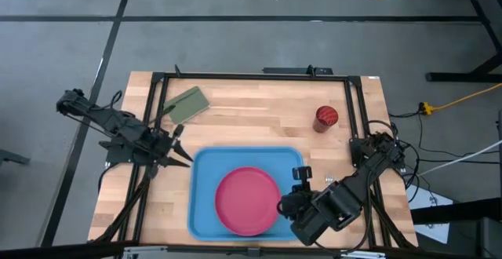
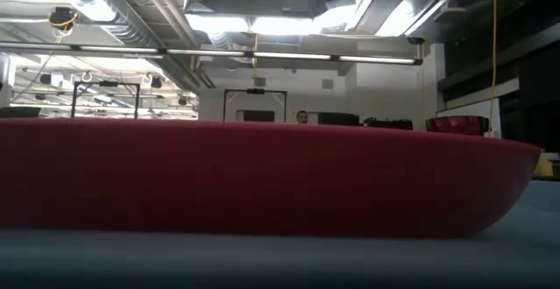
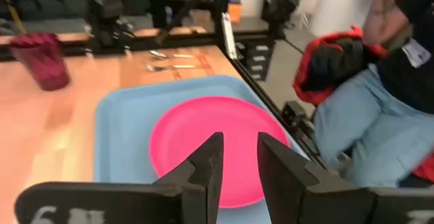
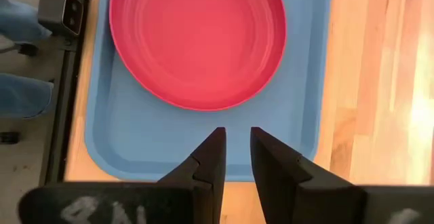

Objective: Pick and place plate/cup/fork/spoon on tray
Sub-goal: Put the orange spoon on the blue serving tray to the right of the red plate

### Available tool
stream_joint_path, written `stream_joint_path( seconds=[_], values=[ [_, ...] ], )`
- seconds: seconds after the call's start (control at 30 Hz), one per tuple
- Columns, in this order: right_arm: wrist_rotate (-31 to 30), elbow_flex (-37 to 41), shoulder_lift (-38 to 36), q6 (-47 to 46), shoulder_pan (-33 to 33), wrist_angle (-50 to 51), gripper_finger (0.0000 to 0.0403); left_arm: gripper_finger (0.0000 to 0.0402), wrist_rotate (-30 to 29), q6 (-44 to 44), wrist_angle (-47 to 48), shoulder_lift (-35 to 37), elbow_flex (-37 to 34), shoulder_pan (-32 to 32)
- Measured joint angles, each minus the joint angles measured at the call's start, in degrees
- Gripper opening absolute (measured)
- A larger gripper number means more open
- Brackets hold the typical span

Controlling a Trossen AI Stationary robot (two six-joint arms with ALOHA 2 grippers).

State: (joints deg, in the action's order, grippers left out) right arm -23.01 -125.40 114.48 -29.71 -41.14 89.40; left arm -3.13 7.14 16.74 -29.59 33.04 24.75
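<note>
Seeing plate seated in tray, both grippers empty.
Left gripper is moving by the tray's left edge, fingers a narrow gap apart. We read white marks on both wrist mounts but can't make them out. Low view is blocked by the plate's rim. Right gripper hangs over the tray's right rim, fingers slightly parted. Fork and spoon blur together by the tray; cup stands well apart, far right.
</note>
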Motion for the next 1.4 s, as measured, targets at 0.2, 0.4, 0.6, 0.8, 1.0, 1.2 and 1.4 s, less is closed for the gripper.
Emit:
stream_joint_path(
  seconds=[0.2,0.4,0.6,0.8,1.0,1.2,1.4],
  values=[
    [0.68,0.0,0.0,0.69,-0.47,0.58,0.0073,0.0083,-3.55,1.71,-1.08,10.34,-7.49,0.0],
    [1.93,0.07,-3.35,4.74,-0.72,0.62,0.0073,0.0083,-5.15,6.22,-1.13,20.24,-12.78,0.0],
    [1.98,0.05,-10.22,2.89,-0.75,0.44,0.0073,0.0083,-5.56,5.37,-5.7,29.08,-18.74,0.0],
    [-1.86,0.04,-15.04,3.32,-0.77,-2.84,0.0073,0.0083,-6.87,0.76,-16.78,29.49,-24.2,0.01],
    [-2.84,0.04,-17.0,6.31,-0.77,-2.97,0.0073,0.0083,-7.71,1.3,-26.19,29.48,-30.04,0.0],
    [0.58,0.04,-19.42,7.88,-0.79,-2.5,0.0073,0.0083,-8.44,1.7,-29.74,29.45,-32.59,0.0],
    [0.61,0.04,-23.65,7.47,-0.79,-0.89,0.0073,0.0083,-9.36,-4.15,-28.32,29.45,-32.61,-0.34]
  ],
)
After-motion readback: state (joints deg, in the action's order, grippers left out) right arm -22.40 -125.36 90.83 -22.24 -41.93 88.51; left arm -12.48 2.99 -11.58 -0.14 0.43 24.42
